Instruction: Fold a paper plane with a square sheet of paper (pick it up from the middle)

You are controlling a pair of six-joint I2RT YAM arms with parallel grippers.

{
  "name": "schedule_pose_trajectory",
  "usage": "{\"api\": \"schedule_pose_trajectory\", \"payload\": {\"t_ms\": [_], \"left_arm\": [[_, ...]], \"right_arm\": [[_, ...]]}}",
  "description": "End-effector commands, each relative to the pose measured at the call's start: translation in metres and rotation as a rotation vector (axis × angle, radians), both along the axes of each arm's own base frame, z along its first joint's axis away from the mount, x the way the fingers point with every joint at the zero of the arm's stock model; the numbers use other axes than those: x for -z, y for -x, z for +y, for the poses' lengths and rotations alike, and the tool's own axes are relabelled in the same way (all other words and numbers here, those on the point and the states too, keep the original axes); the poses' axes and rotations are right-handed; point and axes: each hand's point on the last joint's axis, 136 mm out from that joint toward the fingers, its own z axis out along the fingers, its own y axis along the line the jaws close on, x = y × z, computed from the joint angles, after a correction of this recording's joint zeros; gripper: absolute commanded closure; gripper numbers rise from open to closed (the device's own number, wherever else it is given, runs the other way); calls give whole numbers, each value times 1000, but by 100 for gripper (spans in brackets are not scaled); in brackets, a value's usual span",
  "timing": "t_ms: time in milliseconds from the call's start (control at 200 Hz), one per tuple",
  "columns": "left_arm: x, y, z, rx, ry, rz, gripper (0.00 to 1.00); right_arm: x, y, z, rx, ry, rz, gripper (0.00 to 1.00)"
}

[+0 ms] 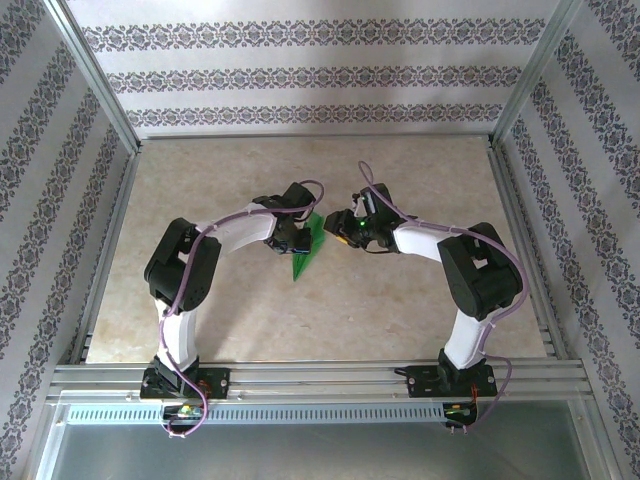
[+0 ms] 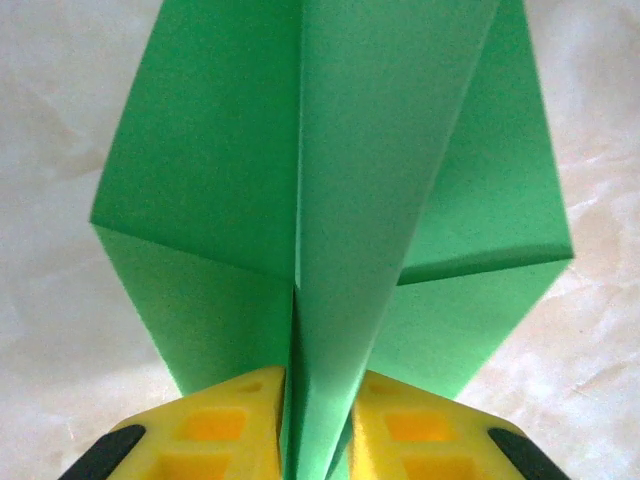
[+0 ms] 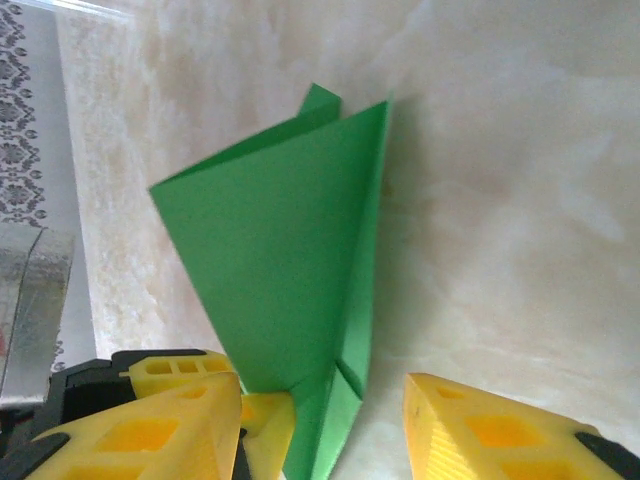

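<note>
The paper plane (image 2: 350,200) is not finished. It is a green sheet folded into a pointy shape with a flap on each side. The left claw (image 2: 300,425) is nearly closed and pinches the middle fold between its yellow fingers (image 2: 235,425). The paper reaches out in front of this claw, and the flaps spread to both sides.

The right claw (image 3: 322,390) has its jaws wide apart and grips nothing. The bottom corner of the paper sits in the gap, close to one finger and away from the other.

I think the paper is very light and thin. It will bend and flop, and a hard squeeze could crumple it. It may slide on the smooth table (image 3: 500,150). The best place to hold looks like the thick middle fold, not the floppy flaps.
</note>
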Motion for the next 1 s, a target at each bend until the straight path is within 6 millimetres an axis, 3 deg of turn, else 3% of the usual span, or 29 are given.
{"api": "schedule_pose_trajectory", "payload": {"t_ms": [0,310,505,645,785,909,994], "left_arm": [[3,3,4,31,-25,31,77],[8,2,10,33,-74,40,82],[-8,-3,25,21,-150,-8,88],[-14,-5,36,15,-201,-29,89],[-8,-9,38,-20,-212,-11,89],[-3,-13,37,-66,-208,4,89],[2,-14,37,-94,-209,17,86]], "right_arm": [[0,1,-7,8,17,-8,53],[-1,1,-13,20,28,-15,51],[-9,2,-28,35,103,-65,42],[-17,3,-51,47,241,-135,33],[-30,6,-87,86,439,-221,23],[-40,10,-123,157,599,-290,2],[-47,13,-138,184,649,-328,2]]}}
